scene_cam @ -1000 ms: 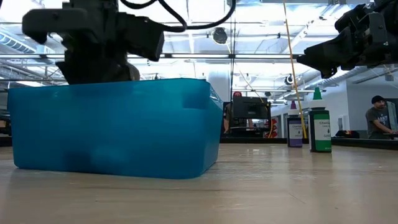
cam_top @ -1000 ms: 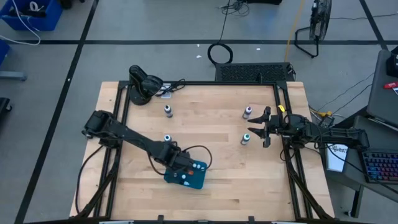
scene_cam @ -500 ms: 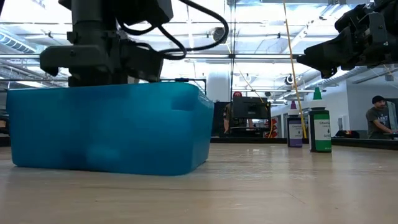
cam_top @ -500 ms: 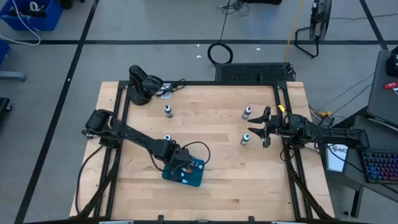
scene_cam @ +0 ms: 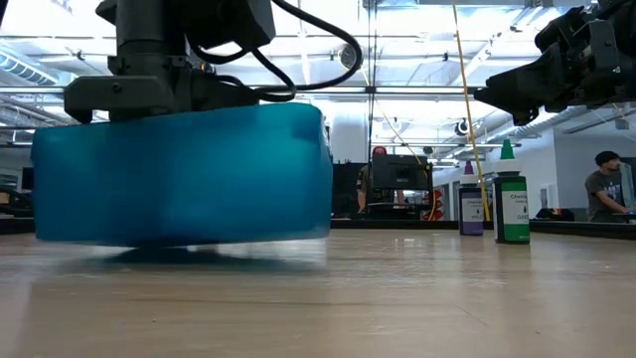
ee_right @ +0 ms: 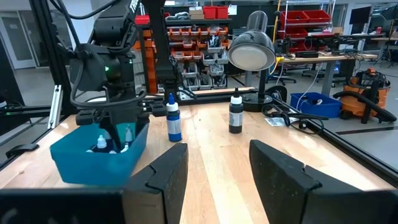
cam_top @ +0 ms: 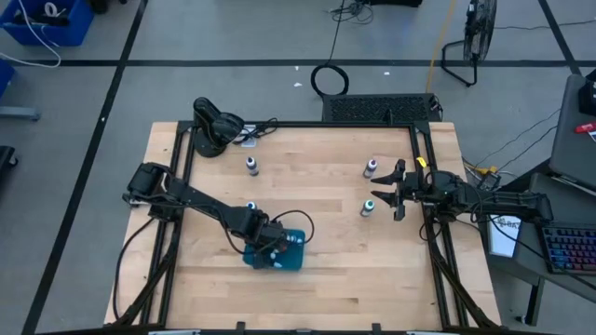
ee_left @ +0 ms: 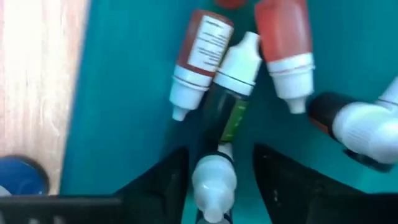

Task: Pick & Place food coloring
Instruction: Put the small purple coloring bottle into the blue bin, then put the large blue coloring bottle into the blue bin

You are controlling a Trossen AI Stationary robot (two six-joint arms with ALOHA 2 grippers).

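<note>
A teal bin (cam_top: 284, 256) near the table's near edge holds several small white-capped dropper bottles with red, brown and dark green bodies (ee_left: 205, 56). My left gripper (ee_left: 217, 180) reaches down into the bin, open, with one white-capped bottle (ee_left: 214, 177) lying between its fingers. Larger bottles stand upright on the wood: a blue one (cam_top: 250, 207), a dark one (cam_top: 251, 166), a purple one (cam_top: 371, 167) and a green one (cam_top: 368, 207). My right gripper (cam_top: 386, 191) hovers open beside the purple and green bottles, touching nothing. My left gripper comes from above into the teal bin (scene_cam: 179, 179), its fingers (ee_left: 168, 183) on either side of a white-capped bottle. I cannot tell whether they touch that bottle or the bin's floor. The bin's near bottom edge (scene_cam: 179, 242) stands slightly off the table.
A black lamp base (cam_top: 212, 130) sits at the table's far left corner. A dark frame rail (cam_top: 428, 186) runs along the table's sides. Bare wood lies between the bin and the right-hand bottles. A person (scene_cam: 601, 189) stands in the room beyond the table.
The left gripper has stayed down in the bin and moved a little lower. The bin has slid and turned, and its near bottom edge has risen off the wood. The right arm has kept still.
</note>
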